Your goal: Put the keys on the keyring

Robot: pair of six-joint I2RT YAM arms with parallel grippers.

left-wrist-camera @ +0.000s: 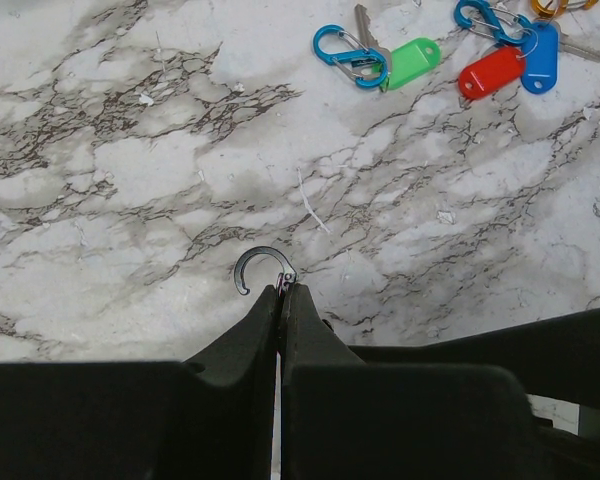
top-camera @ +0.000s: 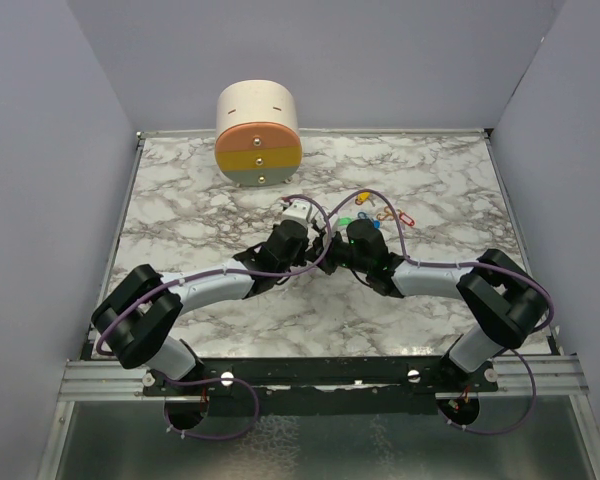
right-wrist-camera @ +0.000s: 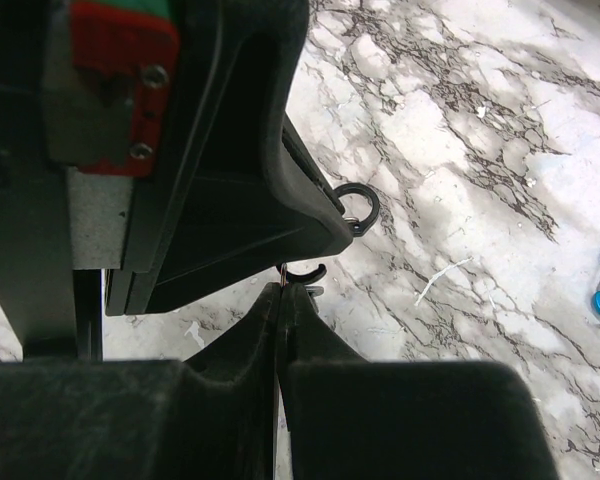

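Note:
My left gripper (left-wrist-camera: 281, 293) and right gripper (right-wrist-camera: 283, 290) meet tip to tip at mid-table in the top view, left gripper (top-camera: 313, 245) and right gripper (top-camera: 332, 246). Both are shut on the black keyring, which is sprung open. One curved end of the keyring (left-wrist-camera: 259, 258) sticks out of the left fingertips; the right wrist view shows that end (right-wrist-camera: 363, 206) and a second arc (right-wrist-camera: 306, 271) at the right fingertips. The green key (left-wrist-camera: 412, 62), red key (left-wrist-camera: 490, 72) and blue key (left-wrist-camera: 542, 58) lie loose beyond, on blue clips (left-wrist-camera: 342, 55). The yellow key (top-camera: 366, 214) lies with them.
A round box (top-camera: 257, 135) with orange, yellow and grey bands stands at the back of the marble table (top-camera: 180, 220). Grey walls close in the left, right and back sides. The key cluster lies just behind the right gripper.

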